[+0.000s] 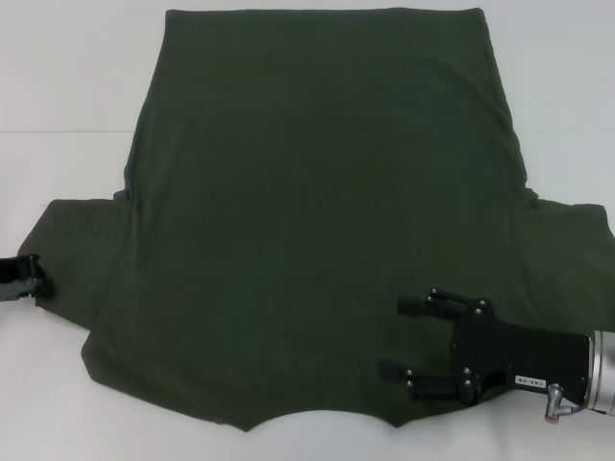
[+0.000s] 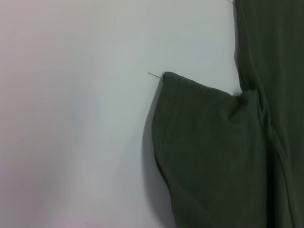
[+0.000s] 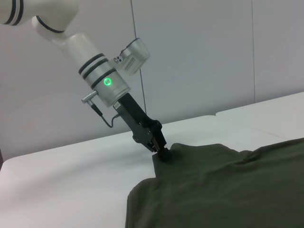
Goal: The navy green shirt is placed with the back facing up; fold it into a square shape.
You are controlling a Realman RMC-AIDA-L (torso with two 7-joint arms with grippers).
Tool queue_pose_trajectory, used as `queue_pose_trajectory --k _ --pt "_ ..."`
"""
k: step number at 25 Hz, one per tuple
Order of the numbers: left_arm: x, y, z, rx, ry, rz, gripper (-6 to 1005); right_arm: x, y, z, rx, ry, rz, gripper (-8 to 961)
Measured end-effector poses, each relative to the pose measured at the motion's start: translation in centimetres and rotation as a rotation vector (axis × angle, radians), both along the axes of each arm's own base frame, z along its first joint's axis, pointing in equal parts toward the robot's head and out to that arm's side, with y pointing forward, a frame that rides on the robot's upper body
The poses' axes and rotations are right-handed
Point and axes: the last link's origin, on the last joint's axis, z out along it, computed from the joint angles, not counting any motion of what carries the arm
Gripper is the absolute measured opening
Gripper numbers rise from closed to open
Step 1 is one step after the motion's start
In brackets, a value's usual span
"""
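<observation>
The navy green shirt (image 1: 317, 211) lies spread flat on the white table (image 1: 58, 96), hem at the far side and neckline at the near edge. My left gripper (image 1: 34, 274) is at the tip of the left sleeve. The right wrist view shows that left gripper (image 3: 161, 153) shut on the sleeve's edge, where the cloth (image 3: 228, 190) rises slightly. In the left wrist view the sleeve (image 2: 213, 152) shows with part of the shirt's body and the table. My right gripper (image 1: 404, 338) stands open over the shirt's near right shoulder, beside the neckline.
White table surface (image 2: 71, 118) surrounds the shirt on the left and far sides. The right sleeve (image 1: 577, 240) reaches the head view's right edge. A light wall (image 3: 199, 57) stands behind the table.
</observation>
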Motion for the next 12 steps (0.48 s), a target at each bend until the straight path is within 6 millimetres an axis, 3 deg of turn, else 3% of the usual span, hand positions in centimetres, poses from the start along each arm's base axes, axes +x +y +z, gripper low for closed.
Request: queue_pose_trajectory --k 4,12 --pt "0.0 0.1 0.4 0.006 0.009 -0.014 12 0.0 0.0 0.0 0.001 0.001 -0.001 914" --pt "0.7 0.7 3.2 0.058 0.049 -0.052 11 0.1 -0.1 0.0 0.004 0.003 -0.004 912"
